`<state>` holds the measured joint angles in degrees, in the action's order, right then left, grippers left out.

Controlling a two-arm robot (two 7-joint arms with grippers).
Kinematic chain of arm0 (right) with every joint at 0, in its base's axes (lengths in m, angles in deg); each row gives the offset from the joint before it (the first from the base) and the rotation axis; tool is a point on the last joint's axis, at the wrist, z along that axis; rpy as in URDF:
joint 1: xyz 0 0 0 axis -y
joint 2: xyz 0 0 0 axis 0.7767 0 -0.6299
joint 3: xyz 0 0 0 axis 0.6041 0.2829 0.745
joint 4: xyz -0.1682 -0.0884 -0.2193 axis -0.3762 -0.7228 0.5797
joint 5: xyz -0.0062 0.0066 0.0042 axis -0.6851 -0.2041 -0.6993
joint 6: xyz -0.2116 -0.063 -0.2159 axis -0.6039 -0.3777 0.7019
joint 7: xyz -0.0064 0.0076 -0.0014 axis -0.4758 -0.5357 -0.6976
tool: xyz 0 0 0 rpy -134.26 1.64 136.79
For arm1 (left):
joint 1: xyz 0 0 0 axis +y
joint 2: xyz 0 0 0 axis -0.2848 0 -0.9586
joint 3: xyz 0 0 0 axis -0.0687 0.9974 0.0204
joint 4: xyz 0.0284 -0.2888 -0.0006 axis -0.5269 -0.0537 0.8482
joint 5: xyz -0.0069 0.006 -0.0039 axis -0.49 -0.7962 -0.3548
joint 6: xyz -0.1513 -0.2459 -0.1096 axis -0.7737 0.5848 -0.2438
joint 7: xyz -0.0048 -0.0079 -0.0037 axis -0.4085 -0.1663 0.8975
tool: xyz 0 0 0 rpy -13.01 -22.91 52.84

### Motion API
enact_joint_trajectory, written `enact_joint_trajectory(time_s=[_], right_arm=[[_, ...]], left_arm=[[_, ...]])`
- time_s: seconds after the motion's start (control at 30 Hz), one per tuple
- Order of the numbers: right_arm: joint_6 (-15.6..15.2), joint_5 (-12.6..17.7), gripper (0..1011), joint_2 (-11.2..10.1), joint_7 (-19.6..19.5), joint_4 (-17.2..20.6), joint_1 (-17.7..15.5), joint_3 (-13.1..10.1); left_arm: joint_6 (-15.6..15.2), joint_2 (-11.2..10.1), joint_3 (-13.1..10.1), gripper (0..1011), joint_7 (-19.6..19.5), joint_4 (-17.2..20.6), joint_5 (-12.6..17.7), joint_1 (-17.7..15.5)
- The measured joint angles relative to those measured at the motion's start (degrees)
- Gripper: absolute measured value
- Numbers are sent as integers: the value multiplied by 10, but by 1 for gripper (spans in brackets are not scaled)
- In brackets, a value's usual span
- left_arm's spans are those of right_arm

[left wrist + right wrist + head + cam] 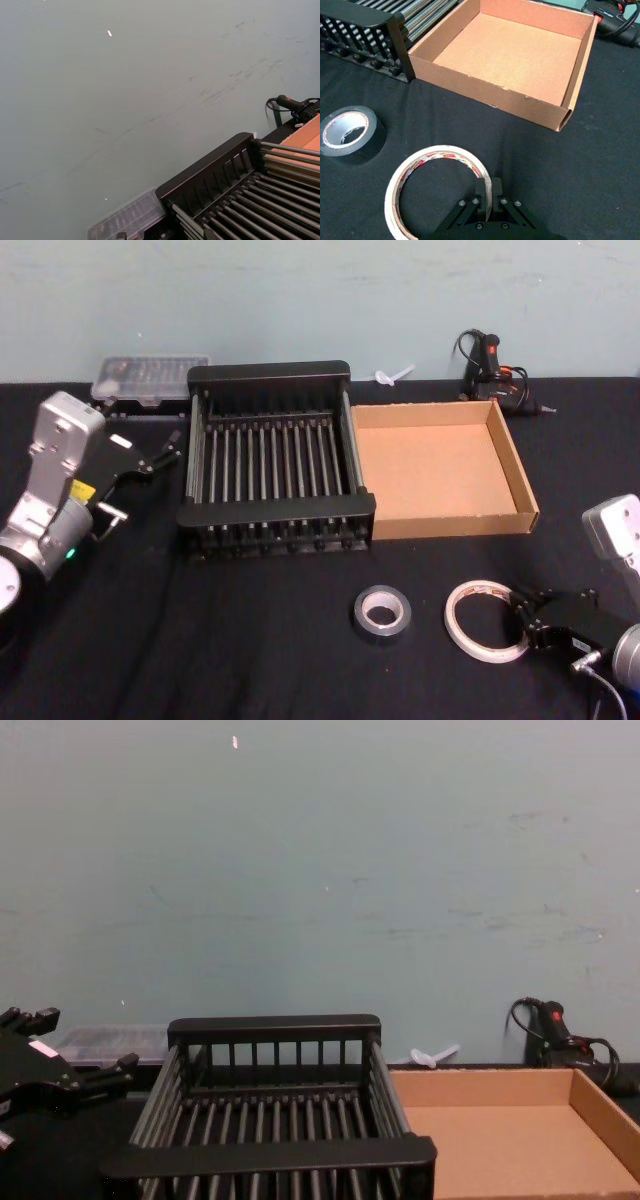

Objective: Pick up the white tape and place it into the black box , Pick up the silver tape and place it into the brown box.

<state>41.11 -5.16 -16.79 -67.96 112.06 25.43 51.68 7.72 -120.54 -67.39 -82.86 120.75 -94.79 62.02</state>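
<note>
Right gripper has its fingers pinched on the white tape's rim, in front of the empty brown box; silver tape lies just left, black box empty, left gripper fingers apart, so nothing delivered yet.

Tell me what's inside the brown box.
Nothing: the brown box shows a bare cardboard floor. Both tapes lie outside it on the table; its near wall hides a thin strip of floor.

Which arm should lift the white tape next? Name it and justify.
Right. The right gripper is shut on the white tape's rim, on the table. The left gripper hangs beside the black box, far away.
</note>
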Motion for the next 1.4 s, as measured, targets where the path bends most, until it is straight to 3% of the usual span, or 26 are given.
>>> enact_joint_trajectory(time_s=[0.53,0.93,1.17,1.4], right_arm=[[11,-4,73,12,13,5,3,-15],[46,-14,73,16,30,29,26,-31],[66,-20,73,19,37,31,53,-32],[87,-33,73,31,42,10,106,-20]], left_arm=[[0,0,0,1001,0,0,0,0],[0,0,0,1002,0,0,0,0],[0,0,0,1001,0,0,0,0],[0,0,0,1001,0,0,0,0]])
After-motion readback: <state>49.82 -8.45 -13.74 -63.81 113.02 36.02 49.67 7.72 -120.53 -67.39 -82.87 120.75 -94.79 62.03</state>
